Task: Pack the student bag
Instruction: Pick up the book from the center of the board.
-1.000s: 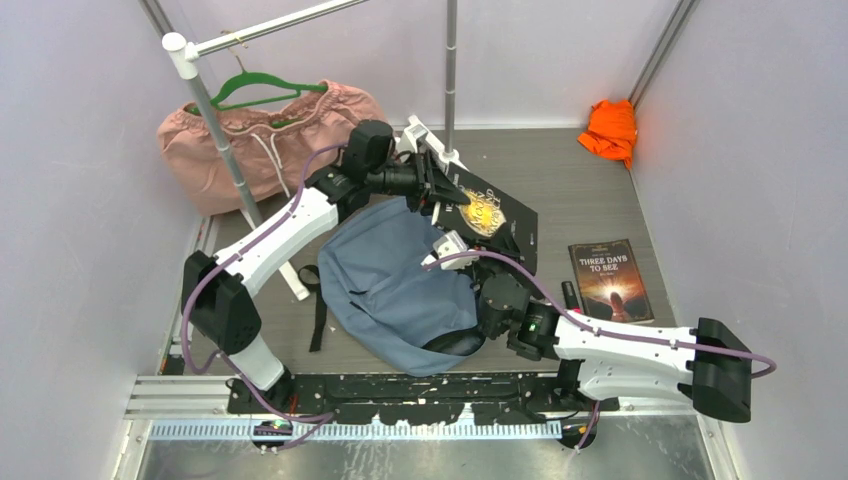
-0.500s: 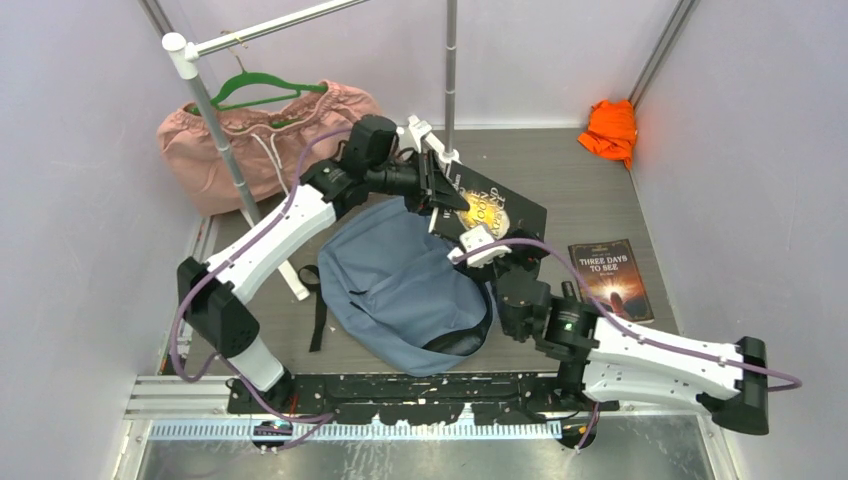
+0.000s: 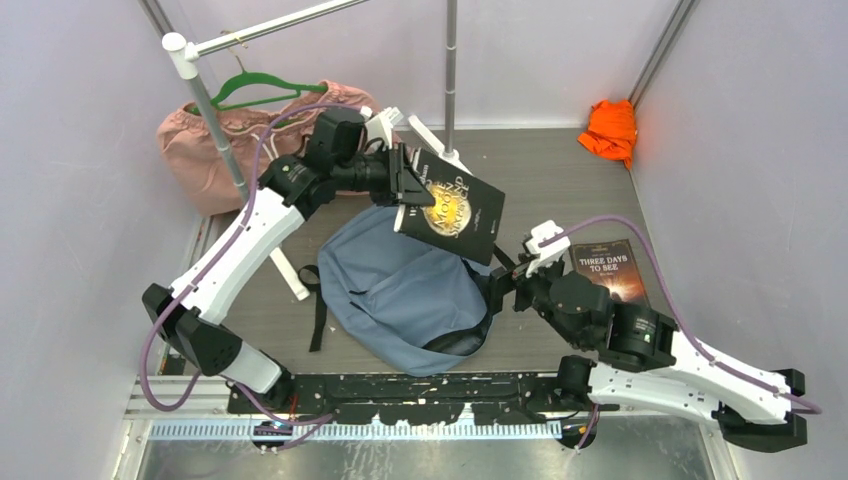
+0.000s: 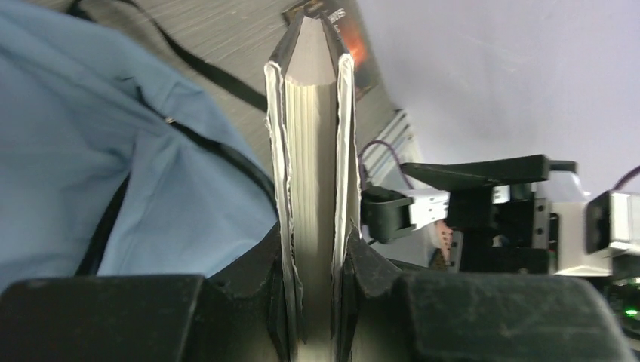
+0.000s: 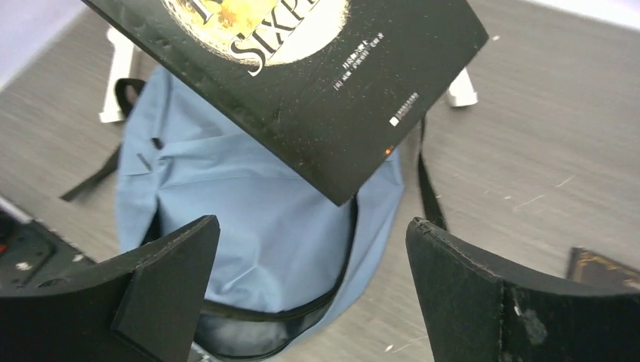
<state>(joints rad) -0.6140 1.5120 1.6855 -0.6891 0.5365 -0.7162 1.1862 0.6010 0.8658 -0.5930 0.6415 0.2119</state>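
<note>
Right claw (image 5: 309, 226) backed off, agape; left claw (image 4: 315, 260) grips book (image 3: 452, 205) over diagonal student bag (image 3: 400, 290), mouth near-right.

A soft dusty-blue fabric backpack (image 3: 400, 290) lies on the grey table (image 3: 580, 180), just beyond the arms' bases. A black rectangular book (image 3: 455, 208) hangs above its far edge, gripped at its left end by the left gripper (image 3: 405, 185). The right gripper (image 3: 522, 262) sits just right of the backpack. Right of that, a second dark paperback book (image 3: 608, 268) lies flat. A pink fabric garment on a green hanger (image 3: 200, 150) hangs at the far left. A small orange cloth (image 3: 610, 128) lies in the far right corner.
</note>
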